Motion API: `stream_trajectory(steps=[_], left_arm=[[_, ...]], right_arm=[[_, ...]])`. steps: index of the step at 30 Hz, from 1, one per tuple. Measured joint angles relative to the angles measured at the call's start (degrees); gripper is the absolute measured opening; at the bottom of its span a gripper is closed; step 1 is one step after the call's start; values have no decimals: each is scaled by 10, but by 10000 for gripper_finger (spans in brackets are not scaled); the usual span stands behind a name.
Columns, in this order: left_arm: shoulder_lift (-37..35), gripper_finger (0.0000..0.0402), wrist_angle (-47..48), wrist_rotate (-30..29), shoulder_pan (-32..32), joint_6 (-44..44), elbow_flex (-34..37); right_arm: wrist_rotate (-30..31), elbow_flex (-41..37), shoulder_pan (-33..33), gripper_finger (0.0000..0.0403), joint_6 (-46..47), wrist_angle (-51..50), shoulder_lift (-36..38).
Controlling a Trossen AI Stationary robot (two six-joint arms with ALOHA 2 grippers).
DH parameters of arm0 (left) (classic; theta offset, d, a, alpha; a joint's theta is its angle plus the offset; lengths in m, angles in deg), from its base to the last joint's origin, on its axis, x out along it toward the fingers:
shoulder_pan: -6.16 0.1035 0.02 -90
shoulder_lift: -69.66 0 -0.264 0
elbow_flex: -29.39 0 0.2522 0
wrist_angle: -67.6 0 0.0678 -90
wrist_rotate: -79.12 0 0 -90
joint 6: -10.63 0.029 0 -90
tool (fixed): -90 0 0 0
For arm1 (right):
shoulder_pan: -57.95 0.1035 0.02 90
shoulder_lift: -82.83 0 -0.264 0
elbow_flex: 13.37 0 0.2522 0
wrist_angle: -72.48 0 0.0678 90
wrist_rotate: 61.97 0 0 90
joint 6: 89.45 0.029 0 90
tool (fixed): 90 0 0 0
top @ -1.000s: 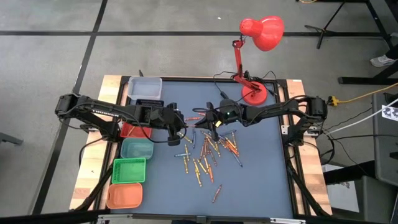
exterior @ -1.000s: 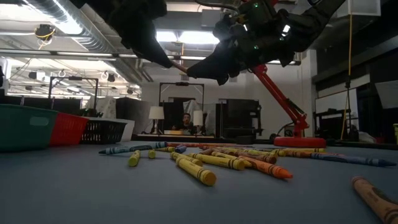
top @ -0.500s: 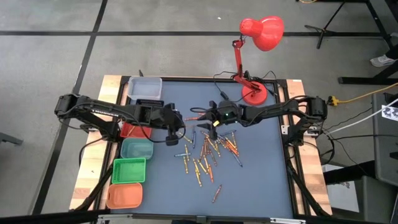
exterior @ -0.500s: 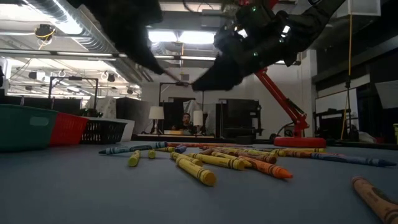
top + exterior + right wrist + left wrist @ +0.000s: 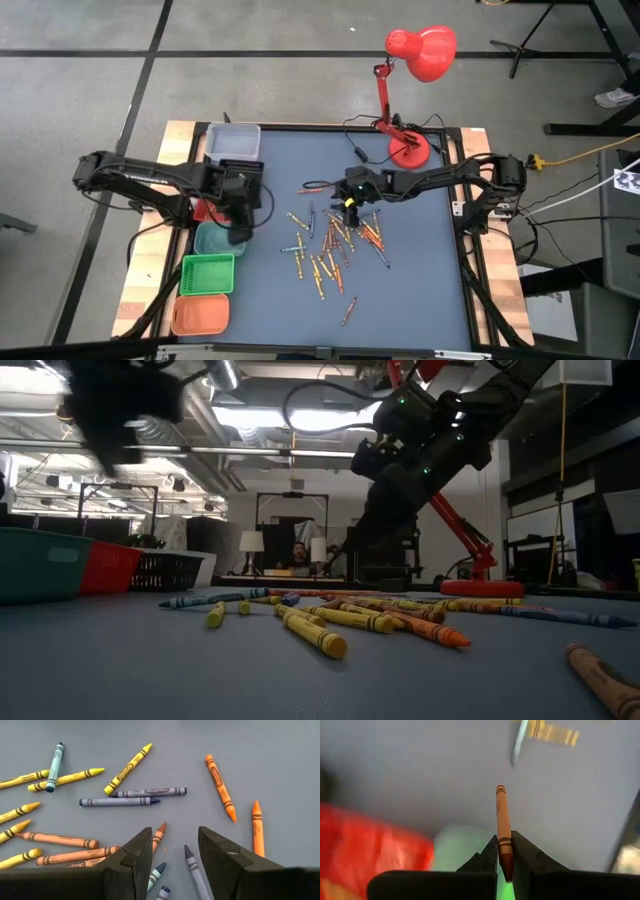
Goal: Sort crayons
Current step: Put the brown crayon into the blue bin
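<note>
Both arms are dark, nearly black, built of slim jointed segments with black cables looped along them. The right arm shows a small green light near its wrist, and each gripper ends in two matte black wedge-shaped fingers

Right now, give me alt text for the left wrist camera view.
The left gripper holds a red-orange crayon shut between its jaws, blunt end pointing forward over the blue-grey table. Below it are a blurred red bin and a pale green bin.
</note>
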Motion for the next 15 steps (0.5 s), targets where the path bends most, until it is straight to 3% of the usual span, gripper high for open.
stream_trajectory(steps=[5, 11, 15], left_arm=[[-13, 9, 134, 18, -23, -120, 0], [-14, 9, 208, -6, -52, -219, 0], [-13, 10, 211, -25, -67, -227, 0]], right_arm=[[15, 0, 0, 157, 0, 0, 0], [127, 0, 0, 157, 0, -4, 0], [189, 0, 0, 157, 8, -24, 0]])
